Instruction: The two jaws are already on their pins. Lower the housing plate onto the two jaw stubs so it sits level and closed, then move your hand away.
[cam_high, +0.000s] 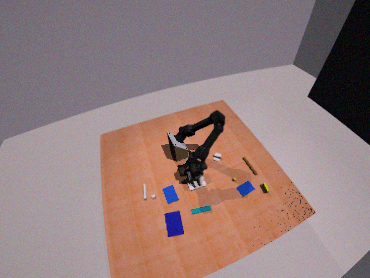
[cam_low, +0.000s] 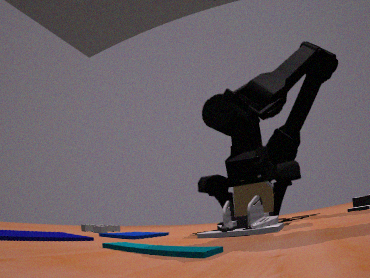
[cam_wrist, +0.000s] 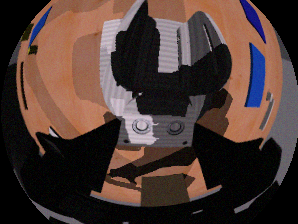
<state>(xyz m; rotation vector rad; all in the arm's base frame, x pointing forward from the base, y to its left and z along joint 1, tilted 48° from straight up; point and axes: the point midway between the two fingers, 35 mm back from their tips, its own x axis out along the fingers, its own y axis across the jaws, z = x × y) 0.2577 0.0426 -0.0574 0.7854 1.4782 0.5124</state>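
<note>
Claw clamped on the housing plate, low over the pale base

The claw pointed down, its fingers standing well apart yet clamped on the housing plate. From the wrist, the plate was a grey strip bearing two round studs, spanning the space between the fingertips. Its near part lay in shadow on one side and caught light on the other. Whether it had seated on the stubs, or sat quite level, I could not tell.

Just beyond it from the wrist rose two upright fins, one nearer the exterior viewpoint than the other. They stood over a pale base lying flat on the wooden mat. A tan panel showed upright behind the fins, between the fingers.

Farther out, a blue tile lay near the base, with a navy tile beyond and a teal strip close by. A white rod lay past the blue tile. Over on the opposite side: a second blue tile, a yellow block and a brown stick.
</note>
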